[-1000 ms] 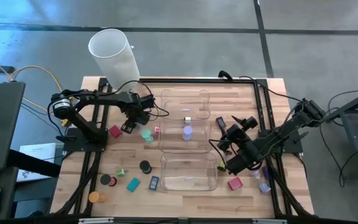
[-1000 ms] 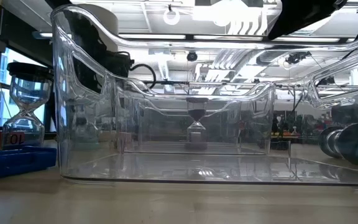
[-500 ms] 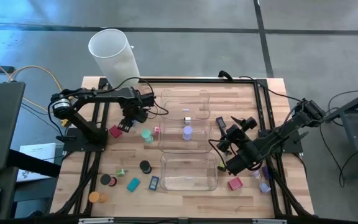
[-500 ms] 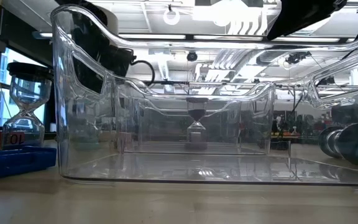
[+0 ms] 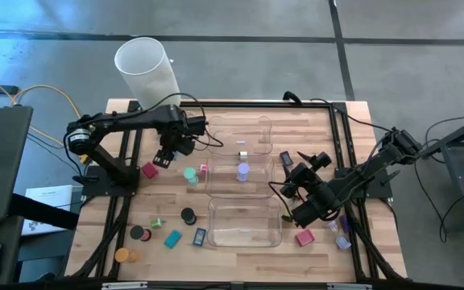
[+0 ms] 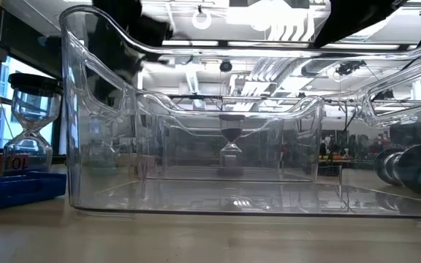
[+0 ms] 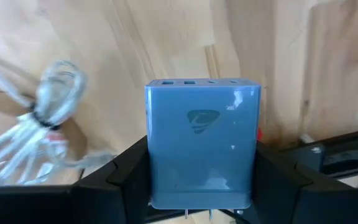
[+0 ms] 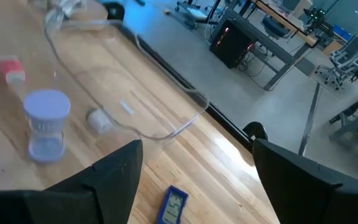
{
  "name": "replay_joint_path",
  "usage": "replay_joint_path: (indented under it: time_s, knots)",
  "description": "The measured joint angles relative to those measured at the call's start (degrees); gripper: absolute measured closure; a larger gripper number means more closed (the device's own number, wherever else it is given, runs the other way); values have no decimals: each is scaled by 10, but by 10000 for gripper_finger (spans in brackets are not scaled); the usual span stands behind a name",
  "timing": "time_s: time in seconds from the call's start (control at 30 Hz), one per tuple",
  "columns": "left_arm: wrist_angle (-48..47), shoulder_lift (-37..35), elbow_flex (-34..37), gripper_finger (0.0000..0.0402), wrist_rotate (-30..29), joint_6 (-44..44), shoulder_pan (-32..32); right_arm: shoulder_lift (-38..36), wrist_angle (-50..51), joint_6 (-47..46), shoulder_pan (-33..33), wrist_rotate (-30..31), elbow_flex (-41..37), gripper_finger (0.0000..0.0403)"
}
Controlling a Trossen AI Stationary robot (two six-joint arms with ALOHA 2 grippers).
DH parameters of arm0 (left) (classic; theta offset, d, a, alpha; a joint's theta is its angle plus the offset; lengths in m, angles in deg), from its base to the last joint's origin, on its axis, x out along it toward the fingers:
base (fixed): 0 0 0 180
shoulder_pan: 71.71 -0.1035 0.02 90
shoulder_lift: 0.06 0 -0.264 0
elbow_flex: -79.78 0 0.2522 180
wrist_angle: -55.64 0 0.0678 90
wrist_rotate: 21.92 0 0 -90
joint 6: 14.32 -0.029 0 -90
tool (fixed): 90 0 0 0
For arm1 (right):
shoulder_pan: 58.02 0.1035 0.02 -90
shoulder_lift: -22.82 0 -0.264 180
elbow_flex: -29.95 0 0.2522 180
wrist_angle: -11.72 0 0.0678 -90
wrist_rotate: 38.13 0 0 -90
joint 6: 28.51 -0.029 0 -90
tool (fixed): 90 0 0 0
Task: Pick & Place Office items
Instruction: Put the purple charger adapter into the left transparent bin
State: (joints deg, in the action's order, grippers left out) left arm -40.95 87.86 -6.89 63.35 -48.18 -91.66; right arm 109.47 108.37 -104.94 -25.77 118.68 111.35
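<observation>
Lifted since a second ago, my left gripper [image 5: 166, 155] carries a blue block [image 7: 202, 143] clenched in its jaws above the table [image 5: 232, 250], beside the back tray [image 5: 240, 122]. My right gripper [image 5: 304, 167] waits by the trays, jaws spread empty.

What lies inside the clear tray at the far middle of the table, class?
Inside the far clear tray stands a small white piece, and in the middle one a lilac cylinder. The near clear tray looks empty. Glare on the plastic may hide smaller items.
</observation>
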Motion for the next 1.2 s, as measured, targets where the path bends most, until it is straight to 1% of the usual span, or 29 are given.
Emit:
replay_joint_path:
  time_s: [0.17,0.27,0.3,0.33,0.4,0.43,0.53,0.6,0.67,0.73,0.87,0.93,1.0,1.1,1.2]
  knots:
    - [-50,0,-96,201,-3,29,35,0,-2,0,0,-7,0,109]
    - [-63,0,-146,201,-28,43,61,0,-25,7,-2,-9,0,109]
    - [-66,-1,-160,201,-37,46,70,0,-36,13,-5,-18,0,109]
    - [-65,-1,-172,201,-48,49,80,0,-50,26,-7,-39,0,109]
    - [-62,-1,-191,201,-88,55,101,0,-94,82,-19,-93,0,109]
    - [-62,-1,-198,201,-113,57,113,0,-120,111,-26,-103,0,109]
    - [-49,-1,-204,201,-193,59,149,0,-204,157,-32,-64,0,109]
    - [-37,-1,-204,201,-248,63,168,-4,-274,215,-34,-63,0,109]
    - [-21,-1,-204,201,-289,63,182,-11,-347,275,-37,-73,0,109]
    - [-1,-1,-204,201,-306,55,191,-22,-420,342,-39,-99,0,109]
    - [46,-7,-204,191,-300,32,205,-36,-572,452,-45,-150,0,109]
    - [65,-8,-204,192,-299,25,208,-42,-635,487,-54,-191,0,109]
    - [75,-9,-204,195,-298,17,209,-45,-695,506,-72,-240,0,109]
    - [105,-10,-204,196,-317,-2,209,-44,-756,510,-105,-311,0,109]
    - [145,-14,-204,196,-336,-17,215,-35,-799,506,-142,-356,0,109]
